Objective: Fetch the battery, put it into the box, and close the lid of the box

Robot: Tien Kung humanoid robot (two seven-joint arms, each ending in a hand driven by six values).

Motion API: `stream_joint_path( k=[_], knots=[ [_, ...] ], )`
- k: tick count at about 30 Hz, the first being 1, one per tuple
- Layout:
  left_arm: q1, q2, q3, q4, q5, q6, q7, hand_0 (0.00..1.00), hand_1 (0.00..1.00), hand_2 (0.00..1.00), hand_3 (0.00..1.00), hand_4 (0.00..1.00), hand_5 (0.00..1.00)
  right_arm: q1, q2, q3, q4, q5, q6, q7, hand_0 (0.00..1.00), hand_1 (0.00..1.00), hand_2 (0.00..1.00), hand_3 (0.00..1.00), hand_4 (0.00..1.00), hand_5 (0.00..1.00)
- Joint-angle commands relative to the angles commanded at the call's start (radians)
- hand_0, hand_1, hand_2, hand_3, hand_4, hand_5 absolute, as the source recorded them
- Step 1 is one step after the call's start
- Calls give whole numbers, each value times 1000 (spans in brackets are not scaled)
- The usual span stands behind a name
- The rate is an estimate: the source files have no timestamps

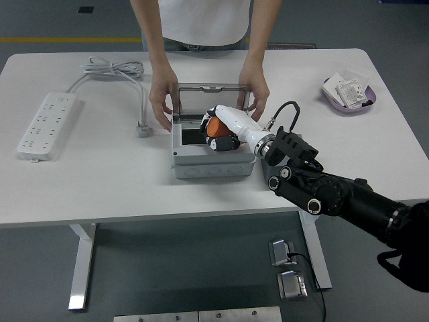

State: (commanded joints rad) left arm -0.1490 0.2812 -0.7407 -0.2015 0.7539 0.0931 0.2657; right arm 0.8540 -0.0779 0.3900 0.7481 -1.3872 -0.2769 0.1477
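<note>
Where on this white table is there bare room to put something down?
Free: the near strip in front of the grey plastic box, and the stretch between the white power strip and the box. Crowded: around the box, where the person's hands and the robot's right hand with the orange battery meet.

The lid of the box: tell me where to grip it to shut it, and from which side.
Probably take the lid by its free top edge, near the middle latch, coming from the far side. It stands open, hinged along the box's back. The person's hands hold both its sides, and the right hand with the battery fills the opening.
</note>
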Motion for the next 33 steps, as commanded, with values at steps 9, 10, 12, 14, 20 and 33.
stream_joint_path(
  k=[9, 10, 12, 14, 20, 33],
  knots=[
    [0, 1, -4, 0, 5, 1, 0, 627, 693, 628, 623, 673, 66, 1, -11, 33, 25, -11, -15, -4, 932, 802, 846, 960, 807, 566],
    [0, 1, -3, 0, 5, 1, 0, 627, 693, 628, 623, 673, 66, 1, -12, 35, 26, -11, -15, -4, 932, 802, 846, 960, 807, 566],
    [-1, 2, -3, 0, 4, 2, 0, 627, 693, 628, 623, 673, 66, 2, -15, 40, 29, -10, -15, -3, 932, 802, 846, 960, 807, 566],
    [-1, 2, -4, 0, 6, 2, 0, 627, 693, 628, 623, 673, 66, 1, -18, 43, 32, -9, -15, -2, 932, 802, 846, 960, 807, 566],
    [1, 1, -3, -1, 3, 3, 0, 627, 693, 627, 622, 672, 66, -8, -36, 66, 72, -15, -16, -14, 929, 806, 848, 968, 825, 584],
    [12, -3, 3, -1, -13, 4, -1, 627, 692, 627, 623, 668, 61, -55, -176, 242, 331, 58, 126, -99, 848, 752, 781, 925, 840, 610]
  ],
)
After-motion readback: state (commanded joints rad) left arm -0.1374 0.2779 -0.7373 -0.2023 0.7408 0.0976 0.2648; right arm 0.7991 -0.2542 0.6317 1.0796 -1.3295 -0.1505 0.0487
